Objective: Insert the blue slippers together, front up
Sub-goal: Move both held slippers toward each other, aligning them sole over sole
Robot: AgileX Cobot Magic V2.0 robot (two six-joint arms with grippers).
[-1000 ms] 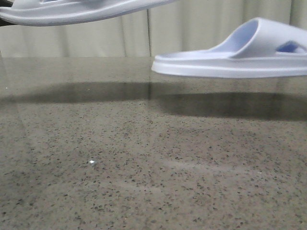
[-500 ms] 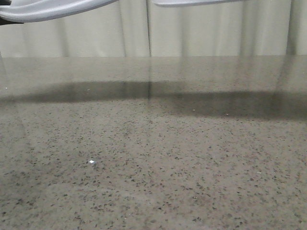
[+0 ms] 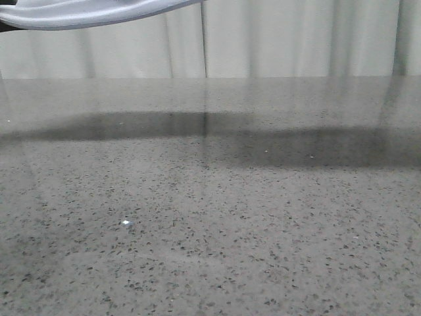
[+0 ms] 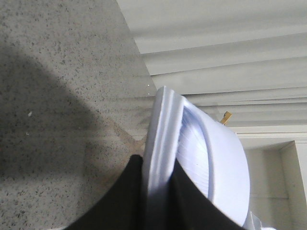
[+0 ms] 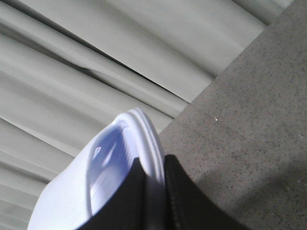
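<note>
Both blue slippers are held up off the table. In the left wrist view my left gripper (image 4: 158, 167) is shut on the thick sole edge of one pale blue slipper (image 4: 211, 163), whose ribbed footbed and wide strap show past the black fingers. Its sole (image 3: 92, 13) crosses the top left corner of the front view. My right gripper (image 5: 153, 177) is shut on the sole edge of the other slipper (image 5: 91, 182), seen against the curtain. That slipper is out of the front view.
The speckled grey stone table (image 3: 210, 217) fills the front view, with two broad shadows across its far part. Pale pleated curtains (image 3: 283, 39) hang behind the far edge. A white framed wall panel (image 4: 283, 182) shows in the left wrist view.
The right slipper rose from low at the right, went up past the top edge and is now out of the front view. The left slipper stays at the top left.
</note>
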